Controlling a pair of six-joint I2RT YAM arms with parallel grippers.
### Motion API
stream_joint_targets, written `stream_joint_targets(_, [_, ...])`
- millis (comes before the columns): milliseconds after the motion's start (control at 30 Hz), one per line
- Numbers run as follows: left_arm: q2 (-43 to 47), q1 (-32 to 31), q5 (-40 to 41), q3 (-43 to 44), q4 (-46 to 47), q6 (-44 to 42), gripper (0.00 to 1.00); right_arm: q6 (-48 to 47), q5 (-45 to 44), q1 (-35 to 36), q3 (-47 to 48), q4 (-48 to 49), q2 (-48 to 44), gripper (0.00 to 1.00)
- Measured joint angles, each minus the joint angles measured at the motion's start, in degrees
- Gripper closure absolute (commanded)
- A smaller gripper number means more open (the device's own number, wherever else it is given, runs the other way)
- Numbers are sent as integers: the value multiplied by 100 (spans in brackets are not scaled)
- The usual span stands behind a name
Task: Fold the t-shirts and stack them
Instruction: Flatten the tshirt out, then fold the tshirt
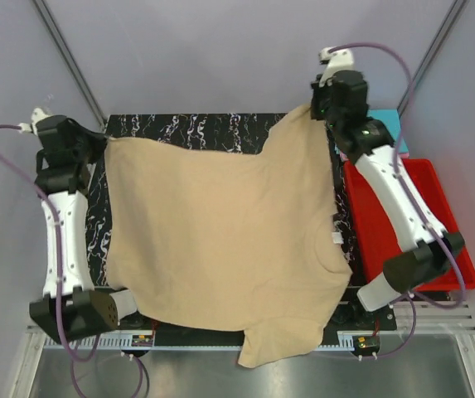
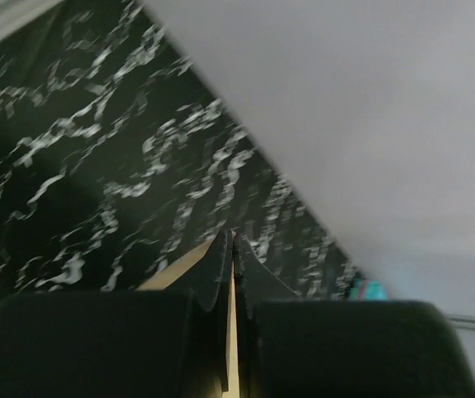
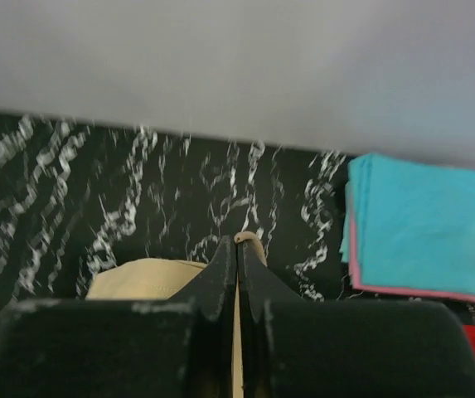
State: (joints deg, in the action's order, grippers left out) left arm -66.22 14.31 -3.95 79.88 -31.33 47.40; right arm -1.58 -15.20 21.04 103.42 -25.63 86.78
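Grey walls close in a table covered by a black marbled mat (image 1: 179, 128). Held up over the mat by both grippers hangs the tan shirt (image 1: 220, 224). Its neck label (image 1: 336, 238) sits towards 3 o'clock, and one sleeve spills over the near edge at 6 o'clock. So the shirt hangs sideways, with its hem corners at 10 and 8 o'clock.

The left gripper (image 1: 100, 143) is clenched on the corner at 10 o'clock, and its wrist view shows a strip of tan pinched between the closed fingers. The right gripper (image 1: 314, 109) is likewise clamped on the shirt at 1 o'clock, with cloth bulging at its fingertips. Held at both ends, the far edge sags between the grippers. My judgement is that this matched grip lets the arms carry that edge together for a fold without the cloth bunching.

Just beyond the right gripper, at 2 o'clock, the cyan shirt (image 3: 424, 220) rests folded on the pink shirt (image 3: 411, 292), a stack likely awaiting this one. The red bin (image 1: 370, 240) stands at 3 o'clock, beside the mat.
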Motion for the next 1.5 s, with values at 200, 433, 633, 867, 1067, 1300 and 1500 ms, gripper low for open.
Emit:
stream_joint_targets(200, [-1589,2,201,-704,894,-114,100,-243,772,-138,-573,1165,1569,100])
stream_joint_targets(433, [-3873,94,-184,-192,1961,-133,100,-262,1484,-476,876,2000,3853,100])
stream_joint_targets(633, [-5104,225,-654,911,2234,-133,100,-76,1641,-581,2079,1808,5215,100])
stream_joint_targets(867, [-5652,308,-1106,1759,2251,-142,100,173,1744,-632,2363,1550,5473,100])
stream_joint_targets(1067, [-5663,343,-1261,1705,2159,-153,100,232,1742,-669,2240,1499,5392,100])
stream_joint_targets(1300, [-5626,459,-1434,1700,1668,-216,100,332,1554,-721,2114,968,5010,100])
stream_joint_targets(1500, [-5431,520,-1458,1631,997,-557,100,616,1528,-732,1320,813,4240,100])
